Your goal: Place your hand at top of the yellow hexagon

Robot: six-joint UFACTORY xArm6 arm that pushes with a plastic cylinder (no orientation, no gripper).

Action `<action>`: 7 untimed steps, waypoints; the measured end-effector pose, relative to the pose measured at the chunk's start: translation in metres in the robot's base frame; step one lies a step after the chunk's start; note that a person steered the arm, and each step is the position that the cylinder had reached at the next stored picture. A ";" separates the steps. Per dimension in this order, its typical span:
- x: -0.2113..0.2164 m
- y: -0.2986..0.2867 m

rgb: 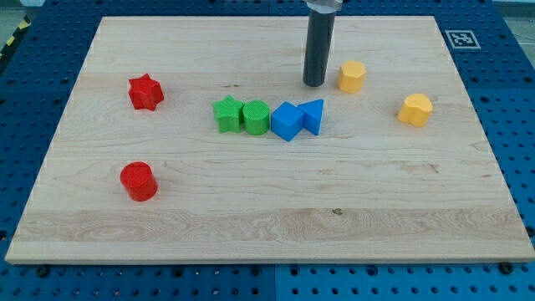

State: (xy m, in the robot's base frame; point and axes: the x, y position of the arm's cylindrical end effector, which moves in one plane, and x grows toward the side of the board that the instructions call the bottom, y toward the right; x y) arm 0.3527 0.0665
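A yellow hexagon (352, 76) lies on the wooden board (251, 226) in the upper right part of the view. My tip (314, 84) rests on the board just to the view's left of the hexagon, level with its lower part, with a small gap between them. A second yellow block (415, 109), with a more rounded shape, lies further right and lower.
A row of blocks sits below my tip: a green star (226, 114), a green cylinder (256, 117), a blue cube (287, 121) and a blue triangle (313, 115), touching side by side. A red star (145, 92) and a red cylinder (139, 181) lie at the left.
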 end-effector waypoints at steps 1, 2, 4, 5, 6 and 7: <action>-0.011 -0.023; -0.022 -0.035; -0.024 -0.040; -0.025 -0.040; -0.025 -0.040; -0.025 -0.018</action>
